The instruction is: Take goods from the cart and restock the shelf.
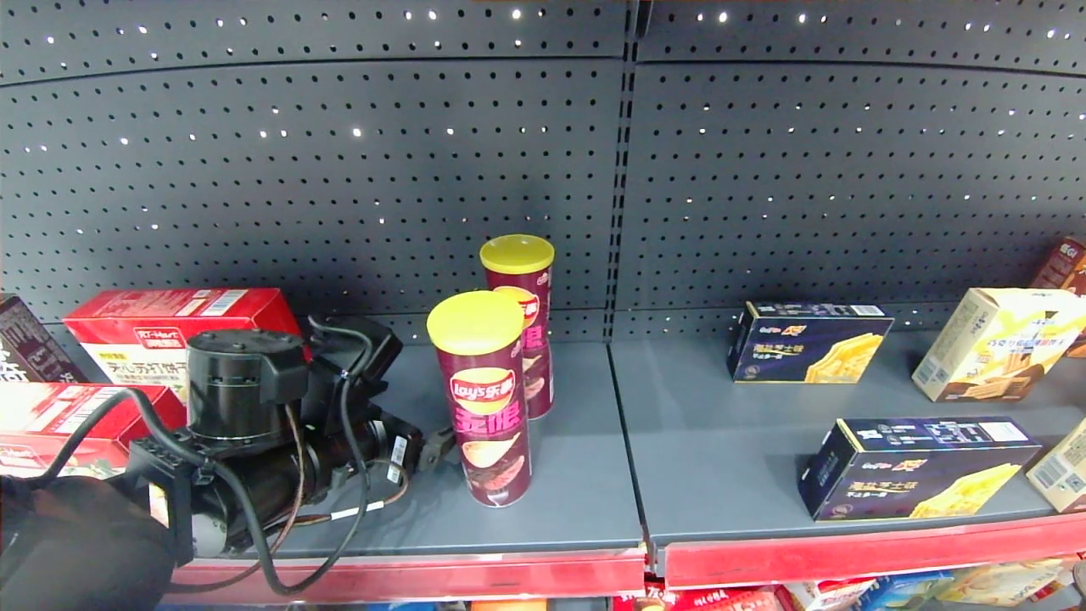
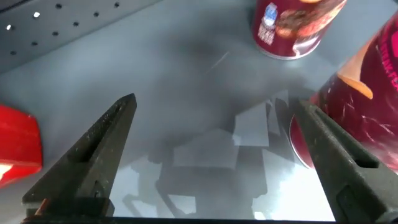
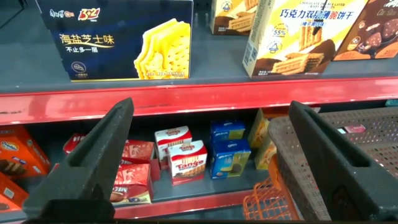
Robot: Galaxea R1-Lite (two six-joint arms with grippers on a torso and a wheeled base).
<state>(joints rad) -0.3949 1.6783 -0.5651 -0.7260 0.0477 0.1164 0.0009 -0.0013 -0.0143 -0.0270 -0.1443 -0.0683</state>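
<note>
- Left end effector (image 2: 214, 106) sitting just beside front can (image 1: 484, 399), jaws apart, gripping nothing.
- Right end effector (image 3: 211, 106) hanging with jaws apart, gripping nothing.
- Second can (image 1: 519, 322) standing just behind front can.

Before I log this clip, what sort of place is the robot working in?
Most likely a shop aisle: a pegboard-backed shelf with a red front rail, crisp cans and biscuit boxes on it, and a mesh cart nearby.
</note>
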